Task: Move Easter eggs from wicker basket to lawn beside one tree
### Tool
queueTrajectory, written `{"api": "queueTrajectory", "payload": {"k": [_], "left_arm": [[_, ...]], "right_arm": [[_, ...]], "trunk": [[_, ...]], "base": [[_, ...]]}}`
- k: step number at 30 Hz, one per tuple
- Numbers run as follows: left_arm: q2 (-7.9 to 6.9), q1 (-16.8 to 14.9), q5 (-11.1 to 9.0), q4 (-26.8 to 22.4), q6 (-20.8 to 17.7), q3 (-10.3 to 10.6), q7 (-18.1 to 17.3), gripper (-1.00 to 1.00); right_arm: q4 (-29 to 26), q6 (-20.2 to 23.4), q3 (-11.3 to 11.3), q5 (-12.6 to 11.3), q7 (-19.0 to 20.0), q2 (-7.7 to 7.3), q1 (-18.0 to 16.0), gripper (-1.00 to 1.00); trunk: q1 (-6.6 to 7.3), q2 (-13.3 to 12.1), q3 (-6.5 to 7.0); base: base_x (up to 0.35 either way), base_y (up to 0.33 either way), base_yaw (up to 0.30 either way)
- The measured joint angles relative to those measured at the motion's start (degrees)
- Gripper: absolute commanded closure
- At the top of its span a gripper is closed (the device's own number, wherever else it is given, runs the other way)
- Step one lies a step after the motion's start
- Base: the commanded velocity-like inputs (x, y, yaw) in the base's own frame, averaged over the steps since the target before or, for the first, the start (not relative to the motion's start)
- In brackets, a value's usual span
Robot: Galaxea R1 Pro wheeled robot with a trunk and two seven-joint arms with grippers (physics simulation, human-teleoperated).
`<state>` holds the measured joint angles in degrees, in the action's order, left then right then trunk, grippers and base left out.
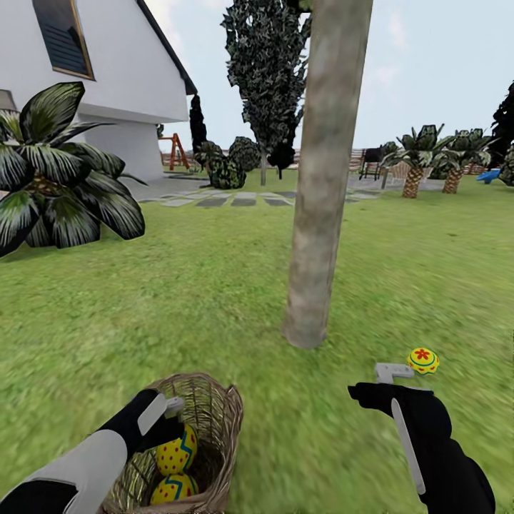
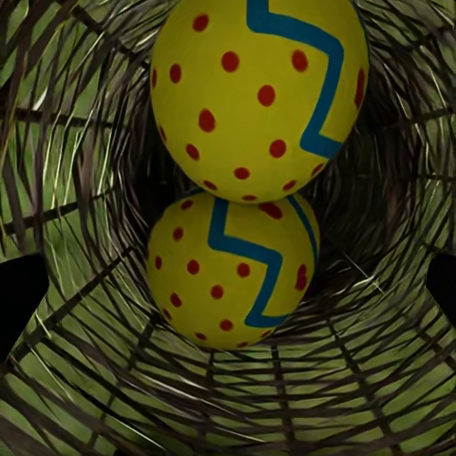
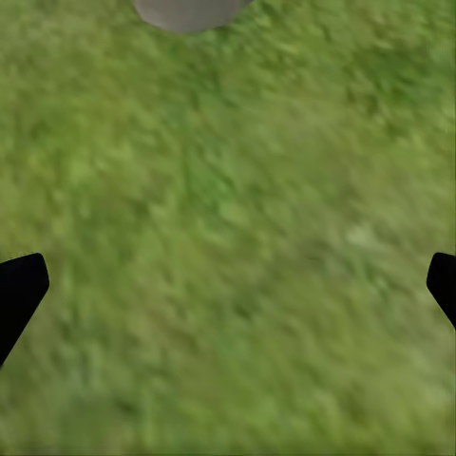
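Note:
Two yellow Easter eggs lie inside the wicker basket (image 1: 218, 410) at the lower left, an upper egg (image 1: 176, 451) and a lower egg (image 1: 173, 489). The left wrist view looks down into the basket (image 2: 85, 380) at the same nearer egg (image 2: 261, 95) and deeper egg (image 2: 233, 271). My left gripper (image 1: 170, 421) reaches over the rim, open, its fingertips (image 2: 19, 304) wide apart. A third egg (image 1: 422, 360) rests on the lawn (image 1: 178, 307) right of the tree trunk (image 1: 318, 214). My right gripper (image 1: 377, 384) hovers open short of that egg and to its left, above grass (image 3: 228, 247).
A broad-leaved palm bush (image 1: 57, 171) stands at the left, with the white house (image 1: 107, 64) behind it. Grey stepping stones (image 1: 228, 200), dark cypress-like trees (image 1: 268, 71) and short palms (image 1: 414, 160) lie farther back. The trunk base (image 3: 185, 11) edges into the right wrist view.

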<state>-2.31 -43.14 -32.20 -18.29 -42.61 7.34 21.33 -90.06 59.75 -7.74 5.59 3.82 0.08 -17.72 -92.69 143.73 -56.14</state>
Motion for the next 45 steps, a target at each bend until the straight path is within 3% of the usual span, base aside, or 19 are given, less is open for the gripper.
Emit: {"api": "queueTrajectory", "payload": {"k": [20, 26, 37, 41, 45], "left_arm": [[0.10, 0.08, -0.06, -0.11, 0.81, 0.20, -0.47, -1.00], [0.28, 0.03, -0.03, -0.29, 2.02, 0.18, -0.48, -1.00], [0.47, -0.01, 0.03, -5.52, 2.44, 0.18, -0.27, -1.00], [0.36, -0.01, 0.02, -7.93, 2.49, 0.21, -0.41, -1.00], [0.37, 0.00, 0.03, -9.25, 2.62, 0.21, -0.48, -1.00]], "right_arm": [[0.19, 0.00, 0.02, 0.08, 0.00, 0.00, 0.00, -1.00], [0.20, 0.00, 0.02, 0.09, 0.00, 0.00, 0.00, -1.00], [0.20, 0.00, 0.05, 0.09, 0.00, 0.00, 0.00, -1.00], [0.20, 0.00, 0.09, 0.08, 0.00, 0.00, 0.00, -1.00], [0.20, 0.00, 0.15, 0.09, 0.00, 0.00, 0.00, -1.00]], "trunk": [[-0.52, 0.27, -4.43], [-0.51, 0.28, -4.44], [-0.51, 0.28, -4.44], [-0.62, 0.32, -5.32], [-0.61, 0.33, -5.33]], "base": [[0.000, 0.000, 0.000], [0.000, 0.000, 0.000], [0.000, 0.000, 0.000], [0.000, 0.000, 0.000], [0.000, 0.000, 0.000]]}}
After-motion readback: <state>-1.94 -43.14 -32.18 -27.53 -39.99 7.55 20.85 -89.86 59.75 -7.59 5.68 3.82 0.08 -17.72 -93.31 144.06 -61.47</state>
